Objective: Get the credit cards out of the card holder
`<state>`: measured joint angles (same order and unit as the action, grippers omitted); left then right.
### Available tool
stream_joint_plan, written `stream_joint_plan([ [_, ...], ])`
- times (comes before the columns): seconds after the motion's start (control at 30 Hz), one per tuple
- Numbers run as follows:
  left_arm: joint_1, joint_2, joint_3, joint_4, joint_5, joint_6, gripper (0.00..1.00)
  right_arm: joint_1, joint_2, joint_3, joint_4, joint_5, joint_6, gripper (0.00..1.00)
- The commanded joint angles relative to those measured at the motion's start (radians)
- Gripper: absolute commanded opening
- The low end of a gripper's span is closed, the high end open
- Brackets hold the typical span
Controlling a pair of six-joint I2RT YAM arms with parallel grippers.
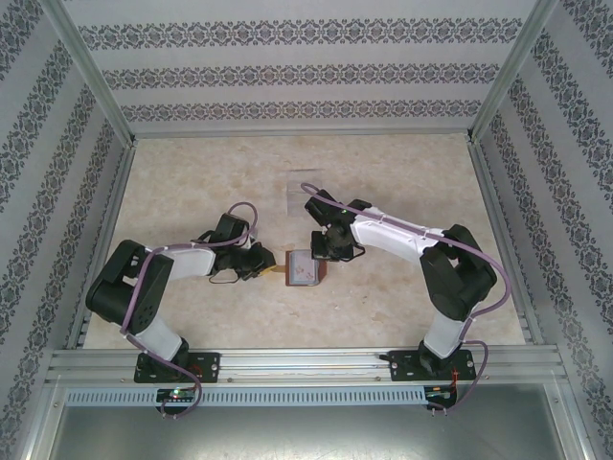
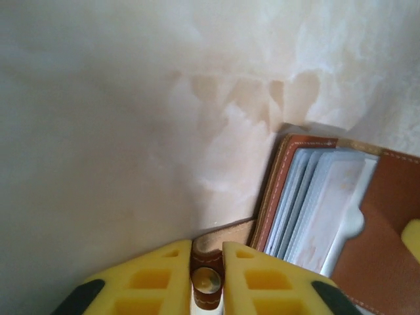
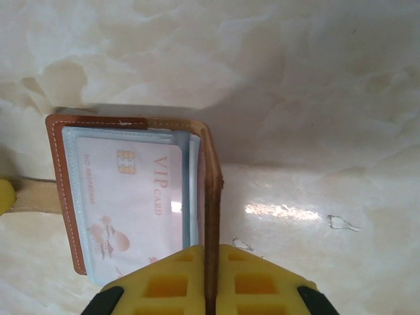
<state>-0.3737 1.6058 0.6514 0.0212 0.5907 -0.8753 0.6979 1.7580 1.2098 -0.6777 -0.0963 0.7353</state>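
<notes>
Near the middle of the marble-patterned table (image 1: pixel 192 172), between the two arms, the card holder (image 1: pixel 305 269) is laid open: reddish-brown leather with white stitching. The credit cards (image 2: pixel 321 213) are stacked inside it, all seated in the blue-grey pockets.

- VIP card (image 3: pixel 128 197): topmost of the stack, whitish, with pink "VIP CARD" lettering and a chip printed near one end.
- Left gripper (image 2: pixel 207 256): opening around the tan strap tab (image 2: pixel 226 235). The yellow fingers (image 2: pixel 154 279) are on either side of it, with a brass snap button (image 2: pixel 206 281) between them.
- Right gripper (image 3: pixel 211 259): clamped on the edge of the leather cover (image 3: pixel 211 190), which is held upright beside the card stack.
- Clear tray (image 1: pixel 303 196): set farther out on the table, apart from the card holder.
</notes>
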Motion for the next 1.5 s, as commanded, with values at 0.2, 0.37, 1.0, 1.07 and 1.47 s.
stream_joint_plan([
  [0.2,0.001,-0.159,0.132,-0.370,-0.229,0.150,0.38,-0.023,-0.071,-0.068,0.121,-0.055,0.033,0.03],
  [0.37,0.001,-0.170,0.252,-0.478,-0.232,0.155,0.42,-0.037,-0.080,-0.072,0.127,-0.047,0.016,0.02],
  [1.0,-0.085,-0.032,0.314,-0.235,-0.029,0.006,0.26,-0.019,-0.063,-0.080,0.129,-0.071,-0.047,0.02],
  [1.07,-0.114,-0.012,0.312,-0.214,-0.040,0.001,0.21,-0.018,-0.073,-0.091,0.137,-0.074,-0.045,0.02],
  [1.47,-0.161,0.073,0.330,-0.378,-0.214,0.054,0.09,-0.027,-0.117,-0.153,0.152,-0.081,-0.056,0.02],
])
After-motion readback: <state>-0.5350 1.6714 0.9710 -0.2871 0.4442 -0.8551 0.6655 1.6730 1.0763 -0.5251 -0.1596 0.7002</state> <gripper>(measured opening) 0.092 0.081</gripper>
